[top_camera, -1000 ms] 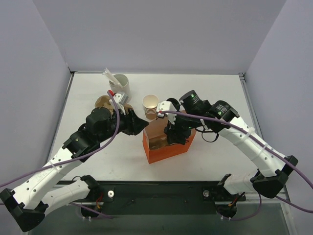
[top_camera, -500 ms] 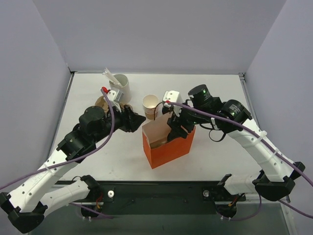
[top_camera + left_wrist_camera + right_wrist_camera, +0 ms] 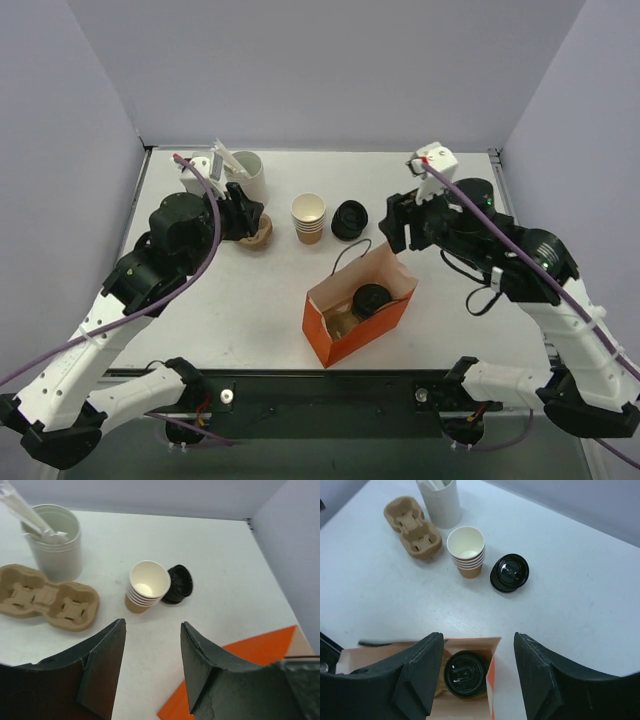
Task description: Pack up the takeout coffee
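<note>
Well, the counter (image 3: 250, 300) is wide, but the orange paper bag (image 3: 345, 335) stands toward the middle of its near edge, mouth open and looking a little tilted, with nothing steadying it. The left pincer (image 3: 151, 630) hangs toward the far left corner and the right pincer (image 3: 476, 640) hovers just beyond the bag's far side. Both have their jaws apart and hold nothing. The takeout coffee (image 3: 465, 673) sits down inside the bag, black lid up, close to one wall. To my eye the danger is the bag itself. It is light and unsupported, so an arm sweeping low and clipping its rim or raised flap could tip it toward the near edge. The cup would go over with it, and the lid might pop. If the mouth has to be folded shut, a push from one side only would likely skid the bag rather than crease it. A thin dark loop (image 3: 352, 250) by the far rim, perhaps a handle, could catch a finger.
</note>
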`<state>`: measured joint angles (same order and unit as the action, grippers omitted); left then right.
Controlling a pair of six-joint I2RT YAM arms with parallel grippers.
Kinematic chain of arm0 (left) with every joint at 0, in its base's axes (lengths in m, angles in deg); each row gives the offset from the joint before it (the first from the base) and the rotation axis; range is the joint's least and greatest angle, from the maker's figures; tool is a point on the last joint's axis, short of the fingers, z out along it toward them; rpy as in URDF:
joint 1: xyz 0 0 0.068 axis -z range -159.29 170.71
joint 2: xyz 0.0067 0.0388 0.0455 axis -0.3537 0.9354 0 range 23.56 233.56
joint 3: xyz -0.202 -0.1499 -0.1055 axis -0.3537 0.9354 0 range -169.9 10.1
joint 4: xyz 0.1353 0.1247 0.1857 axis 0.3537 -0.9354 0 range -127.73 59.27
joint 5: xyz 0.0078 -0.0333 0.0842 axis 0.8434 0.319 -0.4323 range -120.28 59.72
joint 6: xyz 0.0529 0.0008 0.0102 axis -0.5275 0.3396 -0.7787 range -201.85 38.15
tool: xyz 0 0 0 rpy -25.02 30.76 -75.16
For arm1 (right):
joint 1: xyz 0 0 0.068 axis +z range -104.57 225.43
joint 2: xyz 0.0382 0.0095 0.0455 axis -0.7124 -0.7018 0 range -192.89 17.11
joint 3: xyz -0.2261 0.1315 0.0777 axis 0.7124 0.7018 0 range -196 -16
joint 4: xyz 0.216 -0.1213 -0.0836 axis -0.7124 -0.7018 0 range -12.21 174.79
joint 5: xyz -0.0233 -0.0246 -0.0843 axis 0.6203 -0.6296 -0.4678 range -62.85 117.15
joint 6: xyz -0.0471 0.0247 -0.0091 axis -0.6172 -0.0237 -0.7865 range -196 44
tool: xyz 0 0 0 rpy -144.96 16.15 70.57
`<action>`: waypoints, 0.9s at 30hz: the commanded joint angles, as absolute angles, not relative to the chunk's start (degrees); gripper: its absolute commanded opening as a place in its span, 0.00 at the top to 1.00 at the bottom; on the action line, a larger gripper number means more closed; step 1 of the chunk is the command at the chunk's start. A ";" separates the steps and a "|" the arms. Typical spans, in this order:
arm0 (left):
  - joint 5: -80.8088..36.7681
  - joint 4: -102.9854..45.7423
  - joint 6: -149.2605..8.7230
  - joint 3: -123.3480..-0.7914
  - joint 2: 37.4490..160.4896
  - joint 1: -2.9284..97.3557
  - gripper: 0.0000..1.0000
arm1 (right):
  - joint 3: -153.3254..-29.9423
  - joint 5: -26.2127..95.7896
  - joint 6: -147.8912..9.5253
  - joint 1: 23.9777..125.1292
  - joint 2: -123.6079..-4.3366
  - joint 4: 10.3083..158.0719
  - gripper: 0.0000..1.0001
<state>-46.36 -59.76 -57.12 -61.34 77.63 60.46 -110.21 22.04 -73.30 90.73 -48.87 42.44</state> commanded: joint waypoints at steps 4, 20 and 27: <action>-51.55 -65.00 -56.36 -65.75 84.82 53.41 0.43 | -101.27 12.47 -56.05 90.51 -32.76 43.21 0.40; -41.18 -62.81 -56.80 -80.94 105.82 31.53 0.51 | -98.26 14.32 -56.48 90.51 -25.34 35.57 0.40; -35.74 -56.57 -58.82 -84.12 113.99 28.19 0.53 | -98.27 11.42 -57.80 90.51 -26.48 35.13 0.40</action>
